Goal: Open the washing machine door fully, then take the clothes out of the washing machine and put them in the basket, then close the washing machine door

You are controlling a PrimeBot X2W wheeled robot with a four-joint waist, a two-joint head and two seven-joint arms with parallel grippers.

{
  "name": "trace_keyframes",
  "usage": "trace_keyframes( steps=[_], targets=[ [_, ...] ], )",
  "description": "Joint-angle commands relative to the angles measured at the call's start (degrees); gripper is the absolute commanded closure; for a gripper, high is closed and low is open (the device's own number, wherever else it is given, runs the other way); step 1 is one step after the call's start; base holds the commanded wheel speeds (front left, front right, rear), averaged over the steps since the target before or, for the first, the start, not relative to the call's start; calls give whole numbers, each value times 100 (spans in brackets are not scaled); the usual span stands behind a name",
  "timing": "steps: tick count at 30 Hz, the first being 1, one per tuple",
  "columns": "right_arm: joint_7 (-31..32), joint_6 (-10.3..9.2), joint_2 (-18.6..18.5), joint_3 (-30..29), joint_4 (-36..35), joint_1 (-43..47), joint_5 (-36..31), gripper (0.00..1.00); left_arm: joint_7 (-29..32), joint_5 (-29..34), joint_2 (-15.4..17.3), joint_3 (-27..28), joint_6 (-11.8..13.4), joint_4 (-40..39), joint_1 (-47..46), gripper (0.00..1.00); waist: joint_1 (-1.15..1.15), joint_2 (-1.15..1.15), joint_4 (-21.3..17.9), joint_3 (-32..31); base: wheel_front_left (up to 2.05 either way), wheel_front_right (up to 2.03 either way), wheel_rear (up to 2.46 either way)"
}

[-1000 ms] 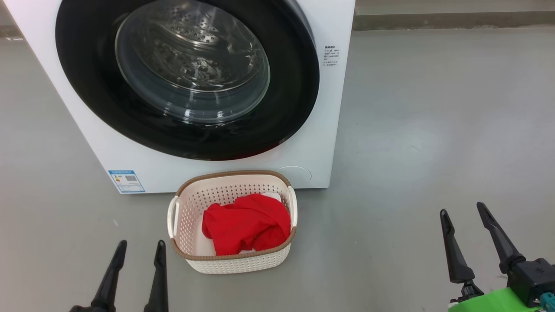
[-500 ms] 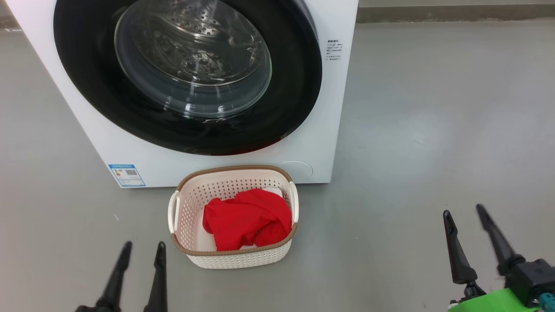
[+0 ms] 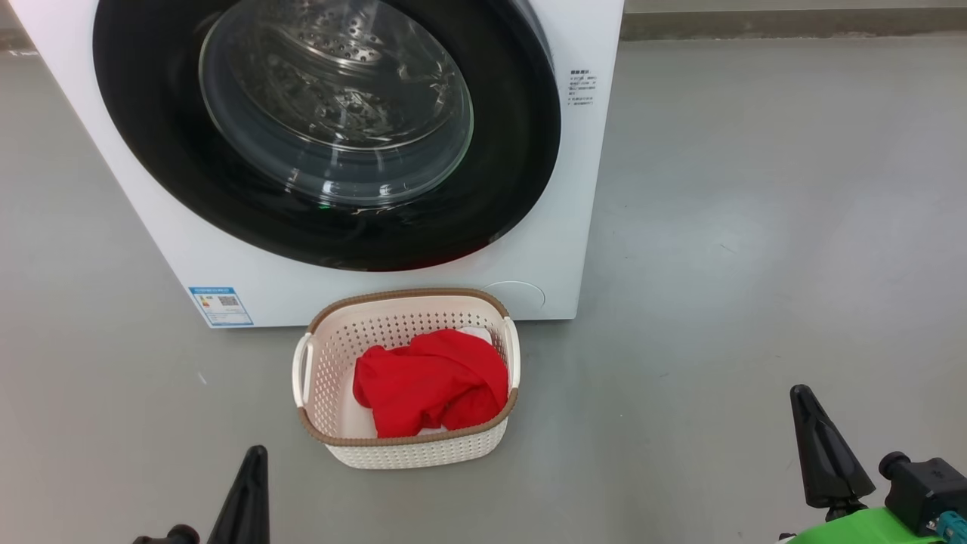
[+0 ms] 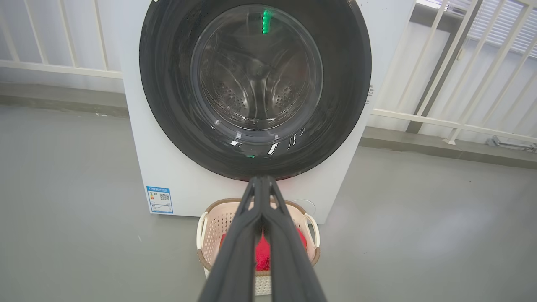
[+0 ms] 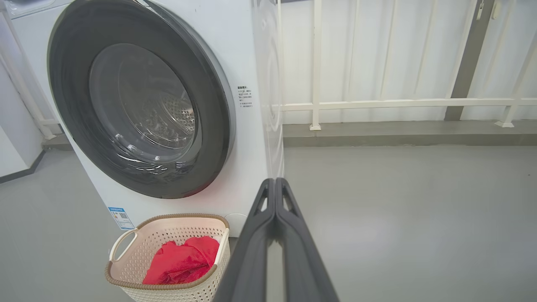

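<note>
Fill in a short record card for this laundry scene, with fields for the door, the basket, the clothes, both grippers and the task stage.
Door: washing machine door shut against the washing machine
Basket: basket on the floor, just in front of the machine, below the door
Clothes: red clothes bundled inside the basket
Left gripper: left gripper shut, empty, low and left of the basket
Right gripper: right gripper shut, empty, well to the right of the basket
Task stage: all steps look done
</note>
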Motion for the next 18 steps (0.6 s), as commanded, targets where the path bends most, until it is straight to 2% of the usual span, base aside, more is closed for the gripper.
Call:
trace_keyframes(
  steps=[1, 18],
  targets=[
    [34, -1, -55, 28, -117, -110, 213, 100, 39, -179, 16, 59, -38, -108, -106, 100, 0, 0, -1, 3, 0, 0, 0],
    [283, -1, -115, 74, 23, -284, 1423, 100, 316, -1315, 23, 149, -100, 25, -262, 100, -1, 0, -9, 5, 0, 0, 0]
  ],
)
